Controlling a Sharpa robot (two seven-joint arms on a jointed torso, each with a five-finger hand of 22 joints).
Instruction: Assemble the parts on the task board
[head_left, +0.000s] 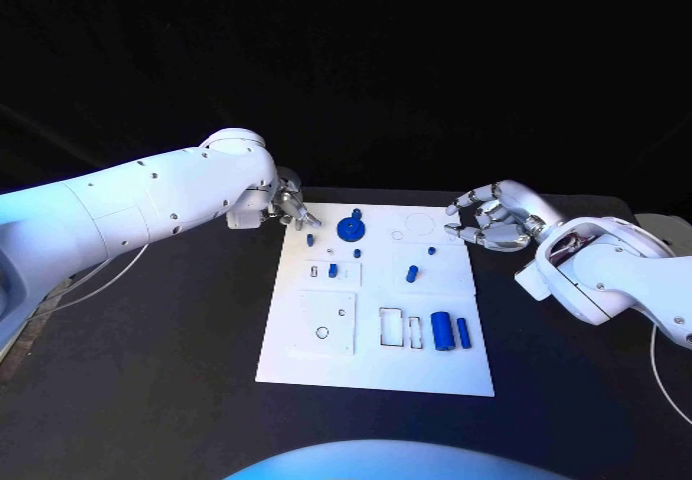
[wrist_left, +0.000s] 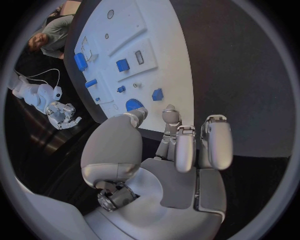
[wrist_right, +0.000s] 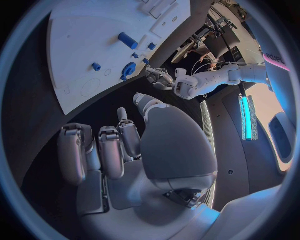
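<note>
Black table (head_left: 144, 400) w/ a dark, flat top. Its far edge runs straight across, approx. halfway up the head view; behind it all is dark. Thin white cable (head_left: 90, 285) lies on the table's left side, in a soft bend toward the near-left. 2nd thin white cable (head_left: 661, 375) lies at the far right, curving toward the near side.
</note>
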